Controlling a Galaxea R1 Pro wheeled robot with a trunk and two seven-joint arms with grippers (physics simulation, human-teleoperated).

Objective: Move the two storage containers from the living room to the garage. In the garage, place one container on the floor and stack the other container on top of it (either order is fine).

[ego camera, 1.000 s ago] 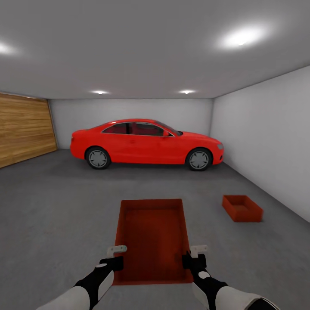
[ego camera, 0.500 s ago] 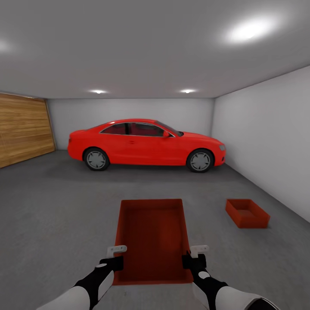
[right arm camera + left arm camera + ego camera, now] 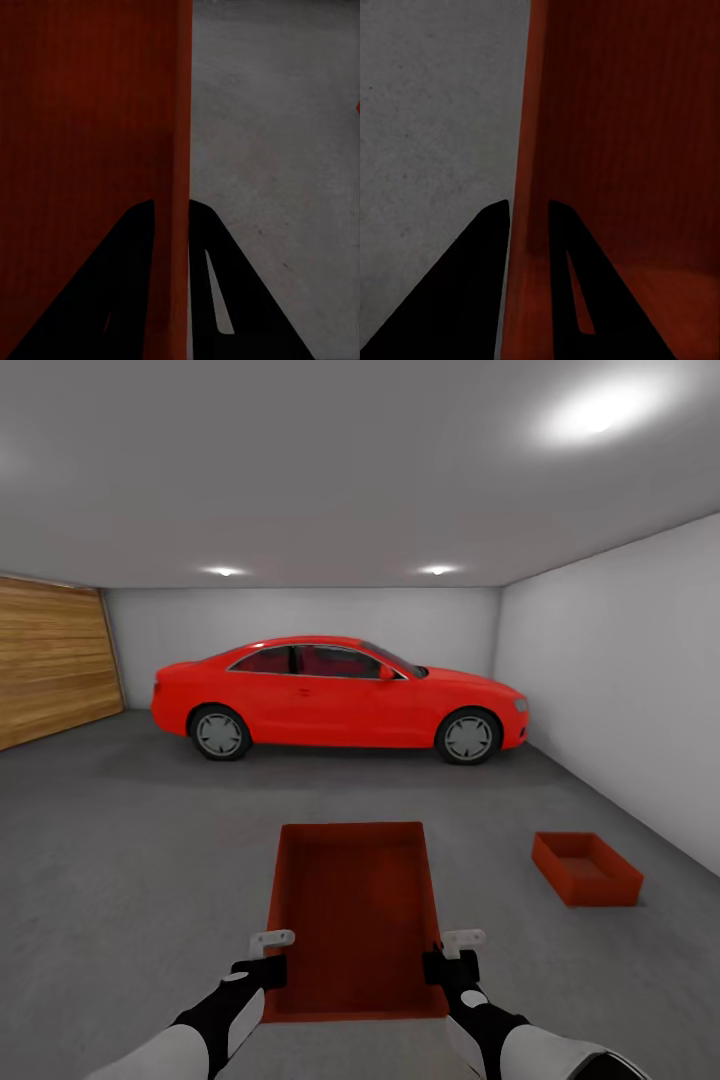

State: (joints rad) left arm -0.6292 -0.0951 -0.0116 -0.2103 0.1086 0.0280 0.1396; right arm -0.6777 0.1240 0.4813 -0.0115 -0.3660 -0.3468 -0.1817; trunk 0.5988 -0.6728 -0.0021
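1. Head view: carried red-orange open-top rectangular plastic bin [image 3: 352, 915] held out front over the grey mottled concrete garage floor [image 3: 130, 860], long axis pointing toward the shiny red car [image 3: 338, 697]. Left tool [image 3: 266, 952] on the bin's left long wall near the close end, right tool [image 3: 452, 952] on the right long wall opposite. Second matching red-orange bin [image 3: 587, 868] sitting on the floor off to the right, near the plain white wall [image 3: 620, 680], well apart from the carried one. Wood-plank door [image 3: 50, 665] far left.

2. Left wrist view: left tool [image 3: 529, 217] pinching the bin's thin upright wall [image 3: 526, 150], one dark finger [image 3: 480, 285] outside over the floor [image 3: 435, 112], the other inside over the bin's bottom. Wall edge-on here, so the bite on the rim reads clearly, way better than from the head.

3. Right wrist view: same deal mirrored, right tool [image 3: 172, 217] clamped on the opposite wall [image 3: 182, 112], grey floor [image 3: 277, 150] beyond. Tiny red-orange sliver at the picture's edge, probably the other bin, hard to say.

4. Handling guess: probably rigid and fairly light, empty, smooth walls so maybe slippery. Two-sided rim pinch near one end means leverage at the far end, so worth keeping level.

5. Wrist views give grip detail; head view gives the stacking target's spot.
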